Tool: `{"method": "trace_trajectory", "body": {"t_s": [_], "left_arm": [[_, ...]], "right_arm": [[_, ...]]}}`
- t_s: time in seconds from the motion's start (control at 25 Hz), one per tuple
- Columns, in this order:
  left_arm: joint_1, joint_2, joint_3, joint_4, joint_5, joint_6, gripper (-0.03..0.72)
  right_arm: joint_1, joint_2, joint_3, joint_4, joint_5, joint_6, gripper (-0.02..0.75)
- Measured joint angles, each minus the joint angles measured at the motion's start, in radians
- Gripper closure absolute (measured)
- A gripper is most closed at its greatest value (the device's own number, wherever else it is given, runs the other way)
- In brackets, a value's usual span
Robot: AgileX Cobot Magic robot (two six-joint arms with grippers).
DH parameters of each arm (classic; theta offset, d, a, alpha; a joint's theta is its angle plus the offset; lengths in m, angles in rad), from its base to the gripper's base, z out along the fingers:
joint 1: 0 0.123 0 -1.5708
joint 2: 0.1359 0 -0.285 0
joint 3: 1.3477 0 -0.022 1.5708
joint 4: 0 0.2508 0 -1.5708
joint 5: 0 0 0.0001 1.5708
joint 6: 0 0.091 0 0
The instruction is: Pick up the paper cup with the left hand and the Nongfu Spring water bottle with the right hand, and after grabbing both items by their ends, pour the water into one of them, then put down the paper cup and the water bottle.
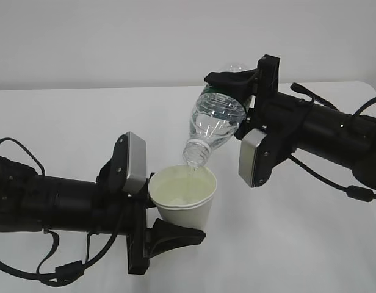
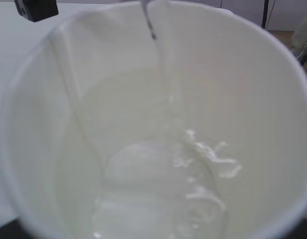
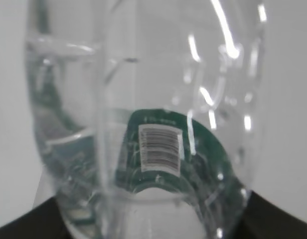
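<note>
The white paper cup [image 1: 187, 204] stands upright just above the table, and my left gripper [image 1: 166, 204] is shut on its side. In the left wrist view the paper cup [image 2: 54, 124] fills the frame, with a thin stream of water [image 2: 152, 30] falling into a rippling pool at its bottom. My right gripper [image 1: 242, 119] is shut on the lower body of the Nongfu Spring water bottle [image 1: 215, 125], which is tilted neck-down with its uncapped mouth right over the cup's rim. Water [image 1: 218, 113] shows inside it. The right wrist view shows the bottle [image 3: 143, 74] close up, with its green label [image 3: 198, 154].
A white table [image 1: 84, 122] runs under both arms up to a pale wall. Black cables trail from the left arm [image 1: 35, 201] and the right arm [image 1: 334, 134]. A dark object [image 2: 36, 9] shows at the top left of the left wrist view.
</note>
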Motion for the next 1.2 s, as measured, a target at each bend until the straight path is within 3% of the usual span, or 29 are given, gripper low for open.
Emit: {"method": "trace_trajectory", "body": {"t_s": [1.2], "left_arm": [[0.0, 0.0, 0.0, 0.0, 0.001, 0.0, 0.253]], "right_arm": [[0.0, 0.0, -0.008, 0.001, -0.002, 0.157, 0.328]]}}
